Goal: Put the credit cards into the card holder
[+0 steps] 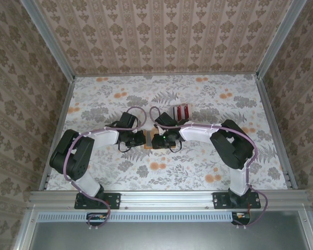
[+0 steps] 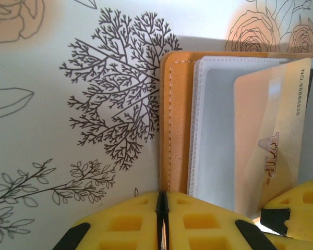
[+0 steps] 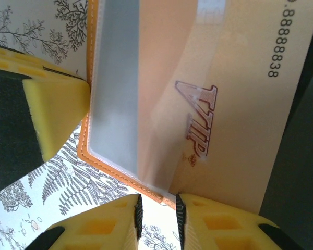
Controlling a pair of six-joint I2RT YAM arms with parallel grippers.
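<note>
Looking down from above: finding the card holder [image 1: 150,138] flat on the flowered table [image 1: 224,172], right in the middle, with the left arm [image 1: 73,151] and the right arm [image 1: 232,146] bent in toward it from either side. Spotting the credit cards [image 1: 182,111] a little farther back, a small red and white stack just beyond the right wrist, apart from the holder.

Switching to the left wrist view. Seeing the left gripper [image 2: 163,200] closed tight, yellow fingers pressed together with only a hairline seam. Following the holder's stitched orange edge straight down into that seam (looks pinched, edge only). Making out a clear sleeve [image 2: 214,135] inside the open holder, and across it 1 gold card [image 2: 266,130] marked VIP, near end reaching down to a yellow finger of the other gripper at lower right. Cannot tell how far under the plastic.

Over to the right wrist view. Catching the right gripper [image 3: 157,203] narrow, a slim gap between the fingers, with table pattern and the holder's orange corner showing through it. Noting the gold card's near edge slipping behind 1 finger. Cannot tell whether gripped or merely touched. Picking up a yellow fingertip [image 3: 57,104] of the left gripper on the far side, touching the holder's stitched edge.
</note>
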